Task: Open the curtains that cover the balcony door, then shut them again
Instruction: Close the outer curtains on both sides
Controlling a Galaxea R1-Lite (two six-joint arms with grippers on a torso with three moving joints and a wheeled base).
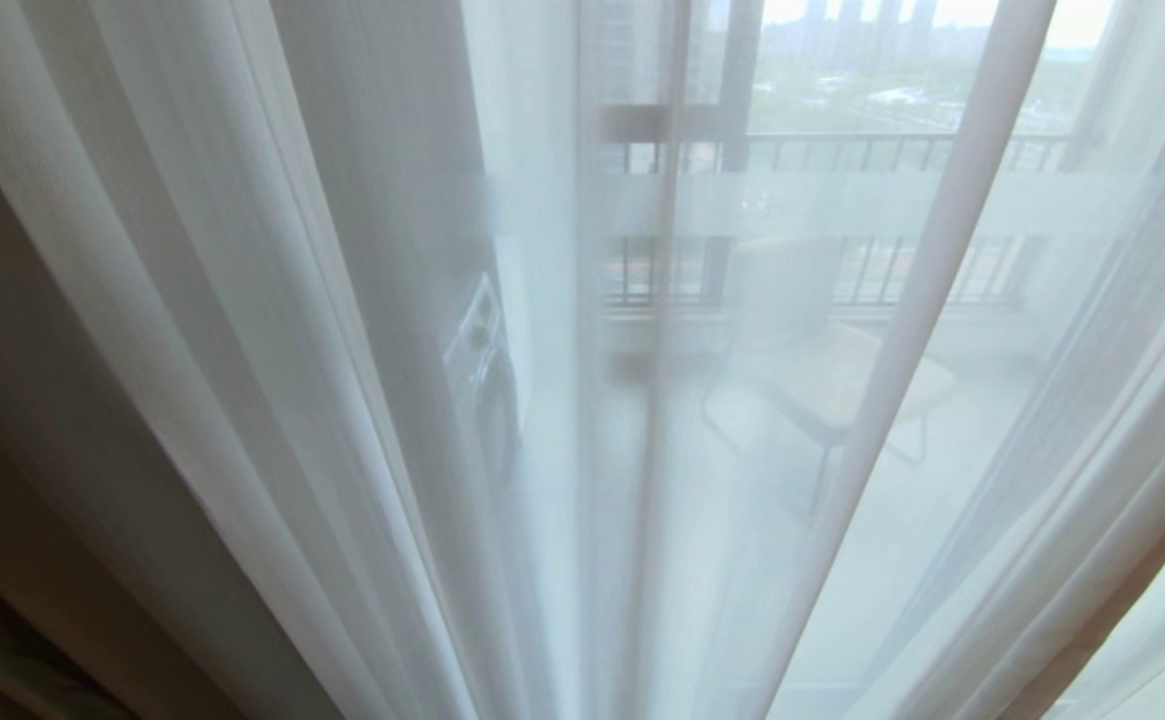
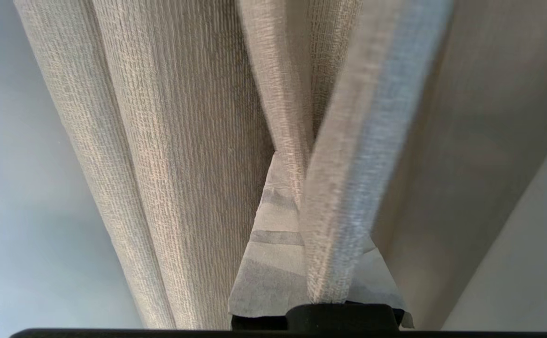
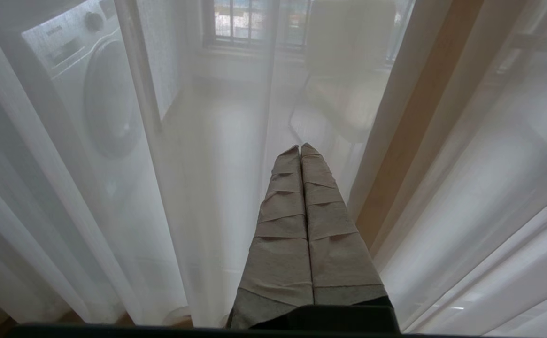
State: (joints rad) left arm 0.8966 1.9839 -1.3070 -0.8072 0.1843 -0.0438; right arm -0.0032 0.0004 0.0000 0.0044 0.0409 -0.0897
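The curtains fill every view. In the left wrist view my left gripper (image 2: 300,188) is shut on the hemmed edge (image 2: 348,188) of a thick beige-grey woven panel (image 2: 184,141), which runs up between the taped fingers (image 2: 273,244). A sheer white layer (image 1: 342,350) hangs in folds across the head view, with a thick panel (image 1: 32,450) at the far left. Through the sheer shows the balcony door's frosted band (image 1: 802,200). My right gripper (image 3: 300,149) is shut on nothing, its taped fingers pressed together just short of the sheer layer (image 3: 198,188). Neither arm appears in the head view.
Behind the sheer stand a washing machine (image 3: 99,94) and a chair (image 1: 822,350) on the balcony floor, with a barred railing (image 1: 872,150) beyond. A plain wall (image 2: 527,263) lies beside the thick panel.
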